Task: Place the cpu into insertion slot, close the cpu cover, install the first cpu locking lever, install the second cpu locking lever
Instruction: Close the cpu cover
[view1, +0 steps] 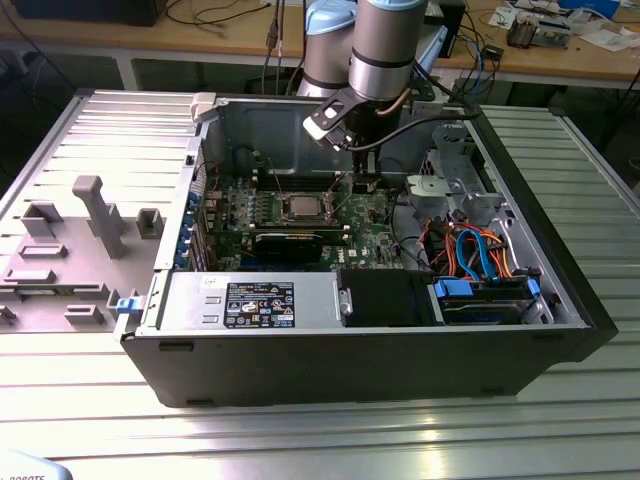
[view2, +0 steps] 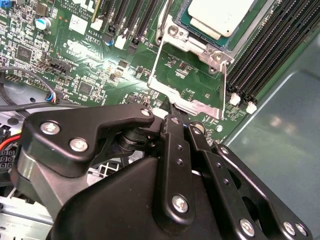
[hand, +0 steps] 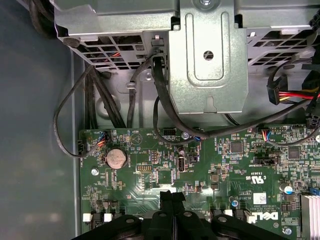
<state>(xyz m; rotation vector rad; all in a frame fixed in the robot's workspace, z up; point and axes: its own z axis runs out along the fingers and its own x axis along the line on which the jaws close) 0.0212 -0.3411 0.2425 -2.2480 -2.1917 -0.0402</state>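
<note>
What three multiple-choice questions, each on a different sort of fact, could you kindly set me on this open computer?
1. The circuit board is:
A blue
B green
C red

2. The cpu cover, relative to the cpu, is:
A shut flat over it
B missing
C swung open, clear of it

3. The cpu sits:
A in the insertion slot
B loose on the circuit board
C on top of the cpu cover

Answers:
1 B: the board is green in both wrist views.
2 C: the frame lies off the socket, with green board showing through its window.
3 A: its silvery top lies within the socket's metal rim.
</note>
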